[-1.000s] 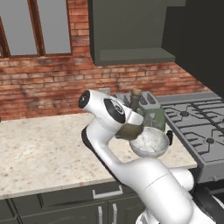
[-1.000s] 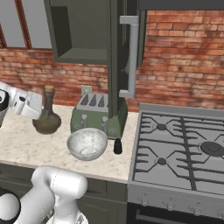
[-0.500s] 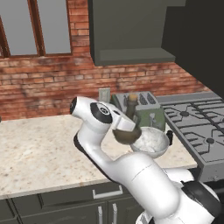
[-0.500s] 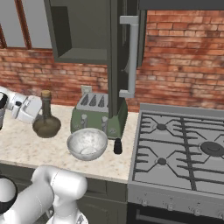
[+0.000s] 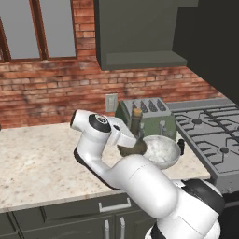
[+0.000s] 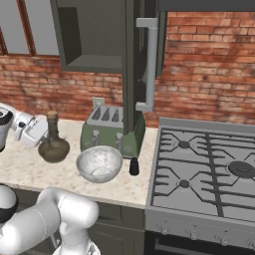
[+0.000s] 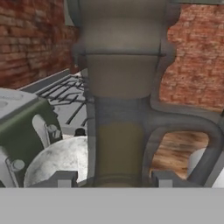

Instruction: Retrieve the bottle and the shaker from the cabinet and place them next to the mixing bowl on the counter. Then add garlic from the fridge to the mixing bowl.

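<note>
My gripper (image 6: pixel 48 133) is shut on the neck of the olive-brown bottle (image 6: pixel 53 148), which stands upright with its corked top (image 5: pixel 137 112) above the hand. The bottle's base is at or just above the counter (image 6: pixel 20 167), left of the pale grey mixing bowl (image 6: pixel 99 163). In the hand view the bottle (image 7: pixel 120 87) rises between my gripper (image 7: pixel 113 178) tips, with its handle to the right and the mixing bowl (image 7: pixel 57 164) behind. The small black shaker (image 6: pixel 134 166) stands right of the bowl. The cabinet (image 6: pixel 89 35) hangs open above. The fridge and garlic are out of view.
A green toaster (image 6: pixel 112 130) stands behind the bowl against the brick wall. The cabinet's open door (image 6: pixel 133 64) with its grey bar handle juts out over the toaster. The grey gas hob (image 6: pixel 209 172) lies to the right. The counter (image 5: pixel 37 158) stretches left.
The gripper has come down with the bottle, from above the counter to about counter level, left of the bowl. The arm's elbow has swung left.
</note>
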### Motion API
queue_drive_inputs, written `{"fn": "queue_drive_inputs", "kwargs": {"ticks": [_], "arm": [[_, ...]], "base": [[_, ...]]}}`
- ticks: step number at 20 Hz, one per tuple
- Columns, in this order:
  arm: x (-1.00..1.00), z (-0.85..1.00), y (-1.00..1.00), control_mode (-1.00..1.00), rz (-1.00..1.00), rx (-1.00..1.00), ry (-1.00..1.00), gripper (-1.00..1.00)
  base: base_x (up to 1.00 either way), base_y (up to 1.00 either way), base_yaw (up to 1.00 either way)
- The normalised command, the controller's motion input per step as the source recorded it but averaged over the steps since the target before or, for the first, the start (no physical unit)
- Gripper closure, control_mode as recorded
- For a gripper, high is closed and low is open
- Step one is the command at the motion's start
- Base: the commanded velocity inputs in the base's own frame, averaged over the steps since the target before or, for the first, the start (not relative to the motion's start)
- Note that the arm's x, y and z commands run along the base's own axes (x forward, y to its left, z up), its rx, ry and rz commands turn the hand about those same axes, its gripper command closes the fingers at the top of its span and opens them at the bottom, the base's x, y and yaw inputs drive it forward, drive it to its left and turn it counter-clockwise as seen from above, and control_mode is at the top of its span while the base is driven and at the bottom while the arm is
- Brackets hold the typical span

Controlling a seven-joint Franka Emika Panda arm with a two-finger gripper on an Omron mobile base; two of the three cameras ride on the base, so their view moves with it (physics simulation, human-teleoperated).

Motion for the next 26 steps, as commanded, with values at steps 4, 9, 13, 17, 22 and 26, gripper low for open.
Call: {"fn": "queue_drive_inputs", "kwargs": {"ticks": [4, 9, 13, 17, 22, 26], "arm": [[0.02, -0.21, 0.12, -1.00, -0.10, 0.00, 0.00, 1.00], [0.03, -0.22, 0.02, -1.00, -0.10, 0.00, -0.01, 1.00], [0.00, -0.26, 0.00, -1.00, -0.11, -0.03, 0.00, 1.00], [0.00, -0.19, 0.00, -1.00, -0.09, -0.03, 0.00, 1.00], [0.00, -0.20, 0.00, -1.00, -0.02, -0.02, 0.00, 1.00], [0.02, -0.25, 0.04, -1.00, 0.00, -0.02, 0.00, 1.00]], "base": [[0.00, 0.00, 0.00], [0.00, 0.00, 0.00], [0.00, 0.00, 0.00], [0.00, 0.00, 0.00], [0.00, 0.00, 0.00], [0.00, 0.00, 0.00]]}}
